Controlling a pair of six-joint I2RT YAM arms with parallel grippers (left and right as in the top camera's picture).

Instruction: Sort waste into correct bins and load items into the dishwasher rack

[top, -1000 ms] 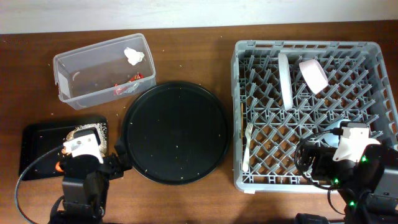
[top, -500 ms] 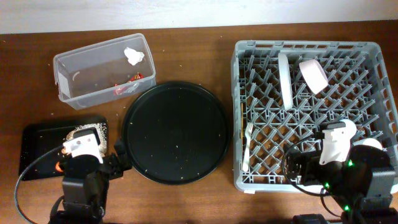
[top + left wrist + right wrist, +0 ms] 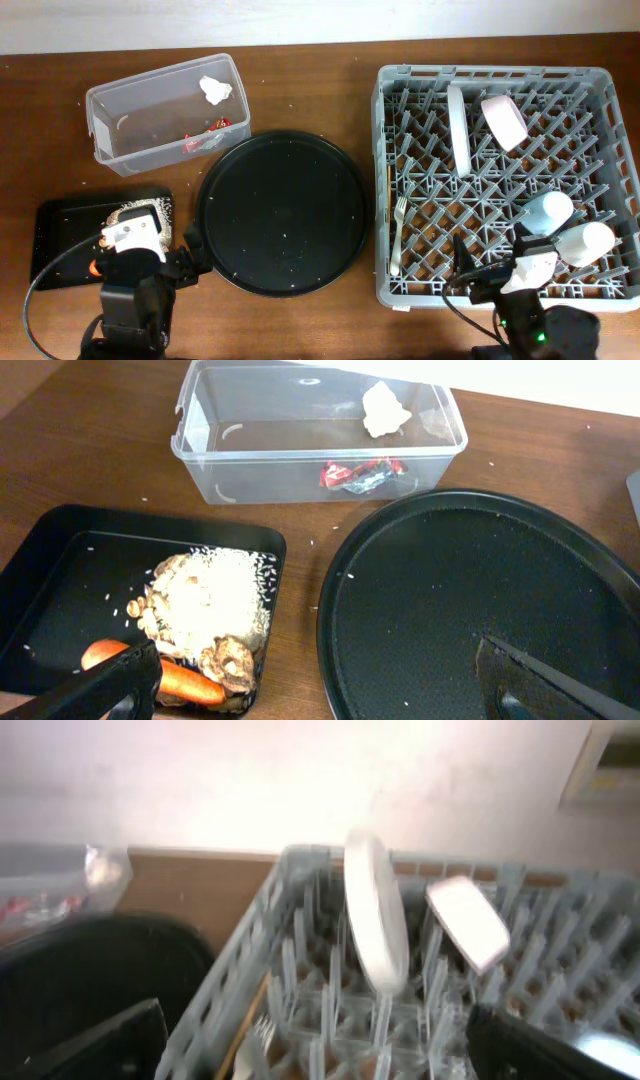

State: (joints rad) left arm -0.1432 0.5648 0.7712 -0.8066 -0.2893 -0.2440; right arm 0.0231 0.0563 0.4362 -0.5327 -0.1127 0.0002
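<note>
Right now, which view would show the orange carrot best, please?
The left wrist view: the carrot lies close and sharp in the black tray. Overhead shows only a sliver of it; the right wrist view misses it.

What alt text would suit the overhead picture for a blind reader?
A grey dishwasher rack on the right holds a white plate, pink bowl, light blue cup, cream cup and fork. Left of it: a round black tray, a clear tub and a shallow black tray of food scraps.
</note>
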